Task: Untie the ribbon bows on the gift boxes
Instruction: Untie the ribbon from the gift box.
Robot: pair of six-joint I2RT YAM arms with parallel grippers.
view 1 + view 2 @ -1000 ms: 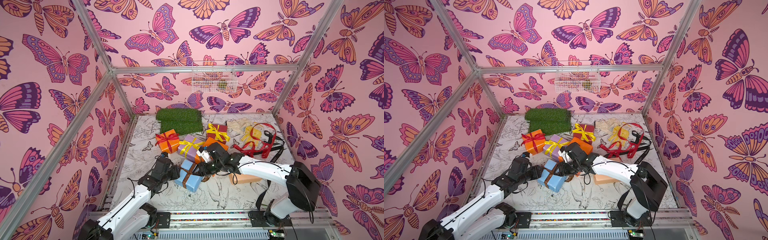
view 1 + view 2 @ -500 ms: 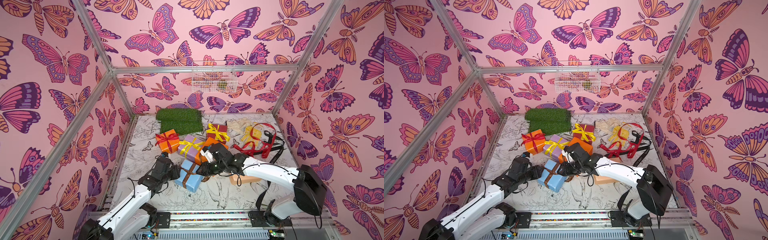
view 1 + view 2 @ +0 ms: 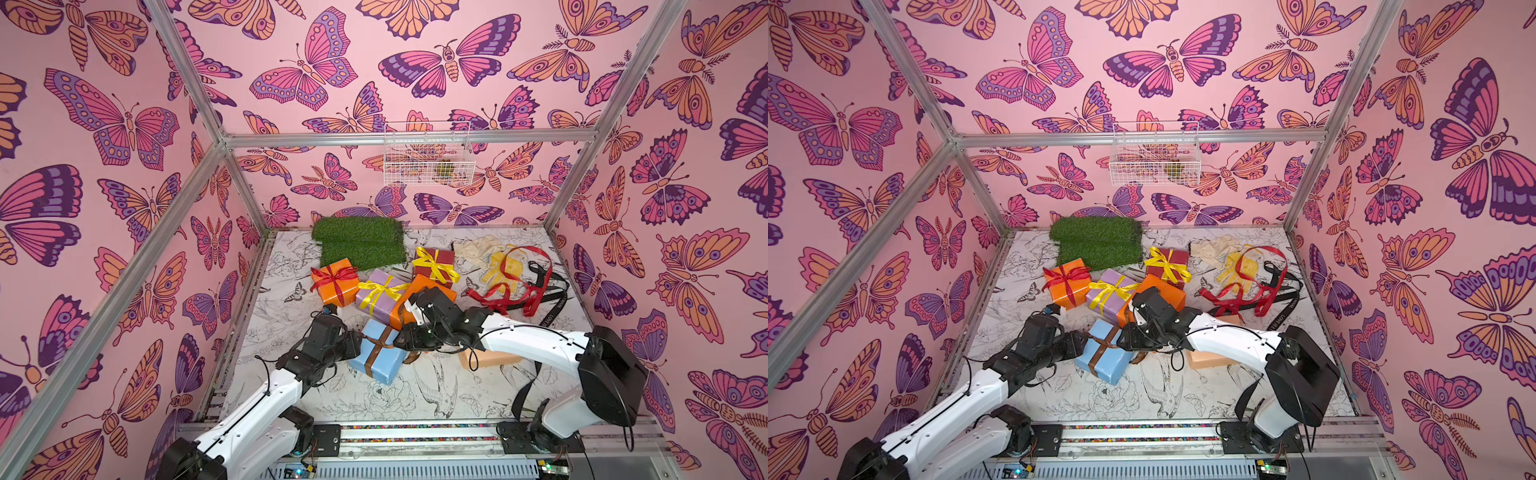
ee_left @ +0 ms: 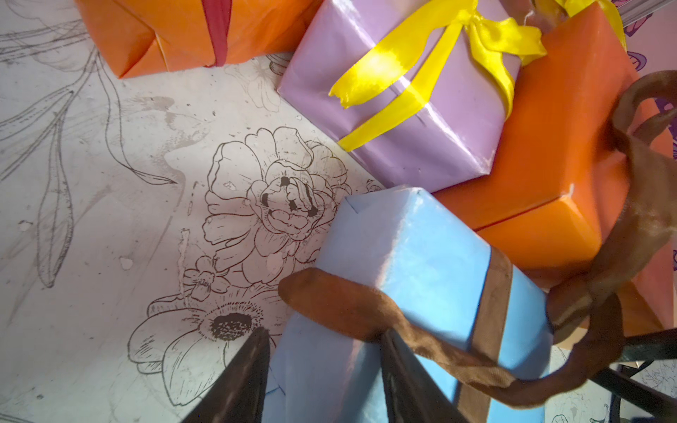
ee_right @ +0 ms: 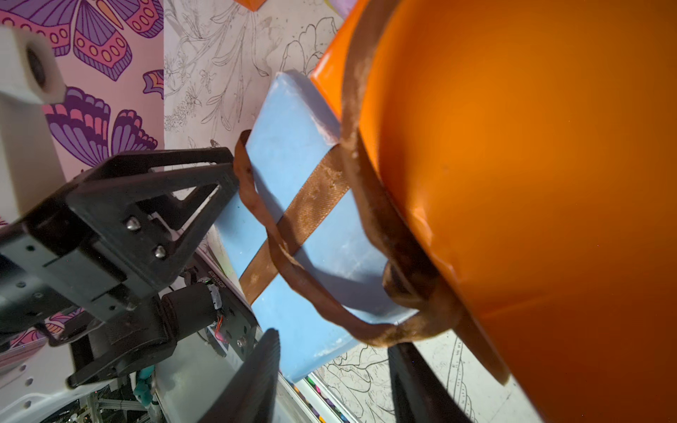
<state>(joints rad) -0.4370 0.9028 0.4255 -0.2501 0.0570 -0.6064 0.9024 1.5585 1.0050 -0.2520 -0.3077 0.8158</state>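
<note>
table (image 3: pixel 415 395): flower-print sheet; boxes cluster left of middle, a loose red ribbon (image 3: pixel 494 297) and black ribbon (image 3: pixel 552 311) lie back right.
right arm (image 3: pixel 536 340): reaches low from the front right toward the middle, passing over the peach box (image 3: pixel 498 357), wrist bent down.
left arm (image 3: pixel 266 399): stretches from the front left, slanting up to the middle.
blue box (image 3: pixel 388 365): front middle, between both grippers, tilted, one edge against the orange box (image 4: pixel 549 164).
other boxes: lilac box (image 3: pixel 392 305), far orange box (image 3: pixel 349 286) and dark red box (image 3: pixel 446 257) sit behind, each tied.
brown ribbon (image 4: pixel 491 293): a band crosses the blue box; knot and slack loops hang toward the right gripper; a tail drapes over one left finger.
left gripper (image 4: pixel 324 331): fingers clamp the blue box's end.
right gripper (image 5: pixel 335 338): fingers spread, nothing pinched; the knot rests against one fingertip.
</note>
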